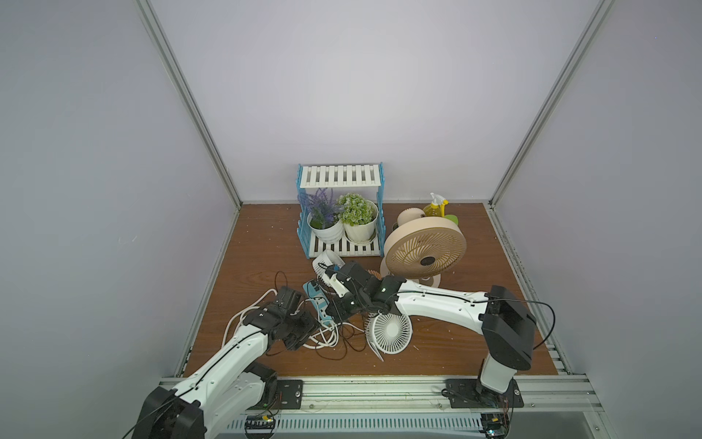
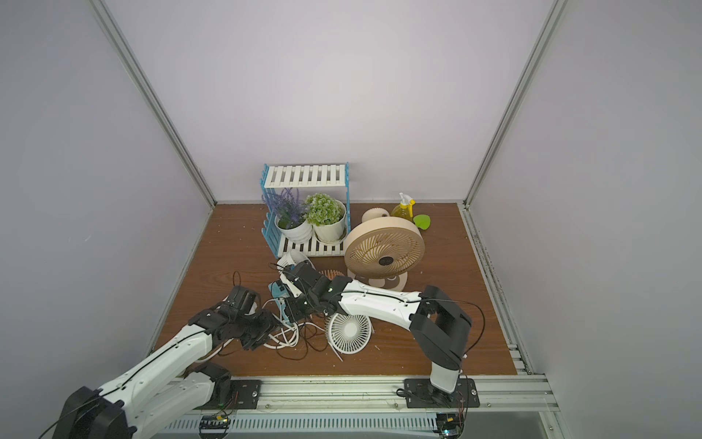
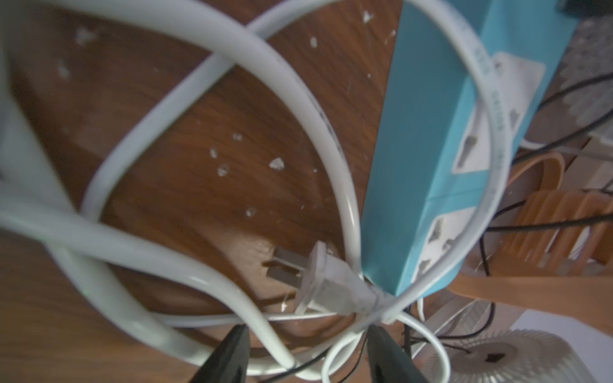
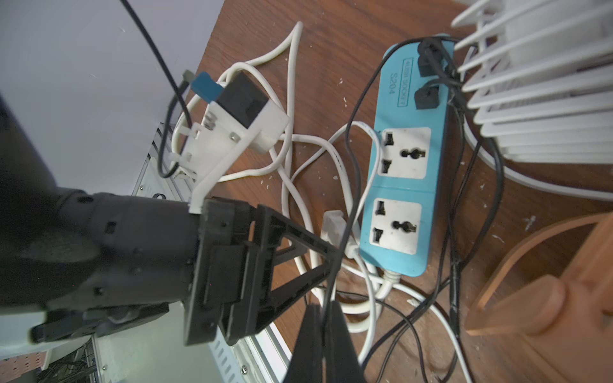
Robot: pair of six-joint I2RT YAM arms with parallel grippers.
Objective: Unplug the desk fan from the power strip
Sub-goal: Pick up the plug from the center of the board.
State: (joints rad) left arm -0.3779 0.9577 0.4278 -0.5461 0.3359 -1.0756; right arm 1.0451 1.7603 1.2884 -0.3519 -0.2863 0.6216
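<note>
Wooden table (image 1: 456, 334): power strip (image 4: 403, 116) lies flat between the two arms, sockets up.
Beige desk fan (image 1: 425, 252) stands behind it, and a white fan (image 1: 391, 328) lies near. Right gripper (image 4: 323, 310) is closed on a thin black cable (image 4: 356, 185). Left gripper (image 3: 306, 331) has its fingers apart astride white cord (image 3: 346, 192) loops, grip undetermined. Two black USB plugs (image 4: 426, 97) sit in the strip's end.

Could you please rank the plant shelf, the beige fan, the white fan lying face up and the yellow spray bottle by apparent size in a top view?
1. plant shelf
2. beige fan, only a little smaller
3. white fan
4. yellow spray bottle, partly hidden behind the beige fan
</note>
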